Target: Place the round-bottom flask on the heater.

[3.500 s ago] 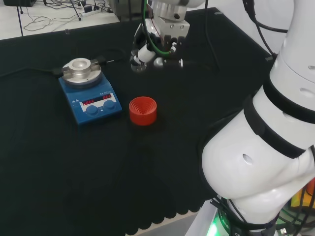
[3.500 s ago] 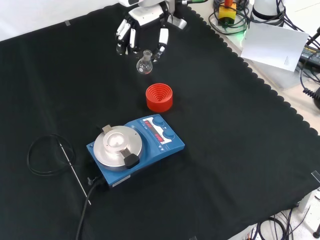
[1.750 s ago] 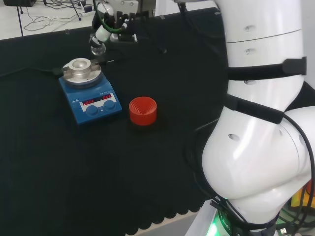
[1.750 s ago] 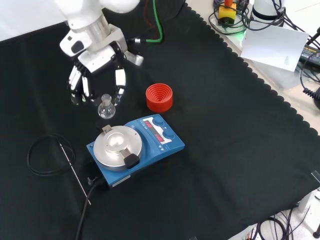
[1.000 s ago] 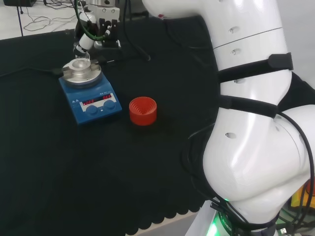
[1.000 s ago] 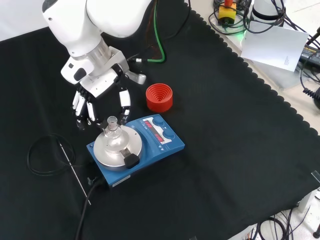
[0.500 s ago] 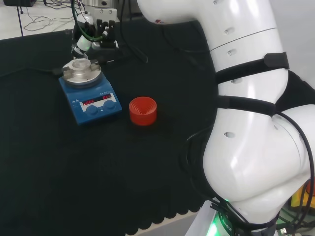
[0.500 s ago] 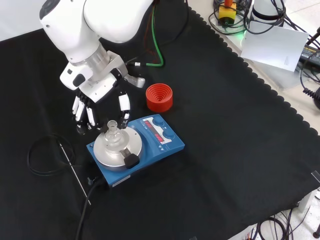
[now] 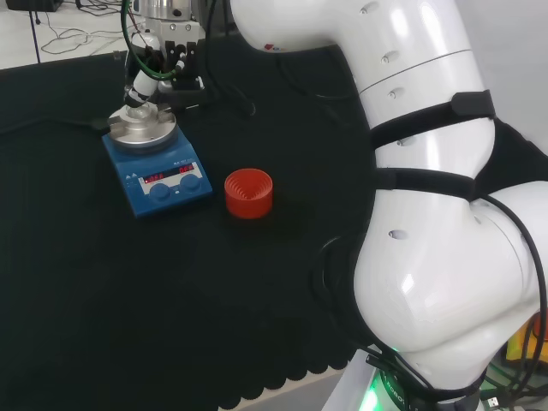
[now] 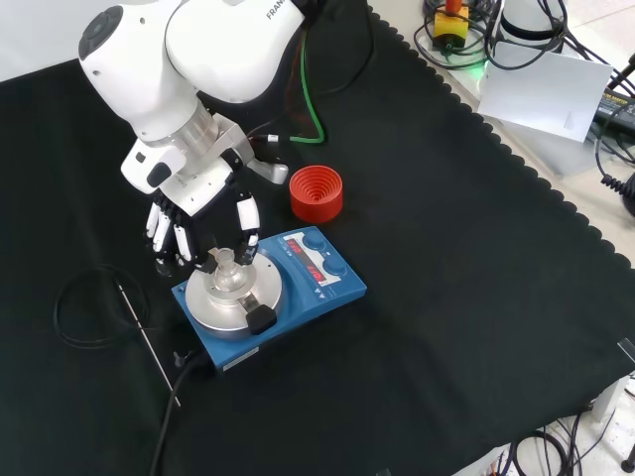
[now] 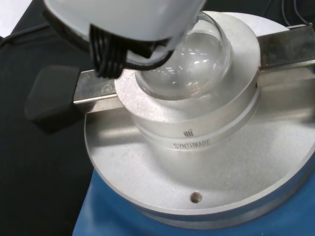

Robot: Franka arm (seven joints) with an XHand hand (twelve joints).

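Front view: flask (image 10: 226,274) (on heater (image 10: 269,295)) within hand (image 10: 198,223)

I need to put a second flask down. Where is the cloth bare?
Front view: wide bare black cloth right of the blue heater and below the red ribbed ring. Crowded: the hand over the heater, black cable left.
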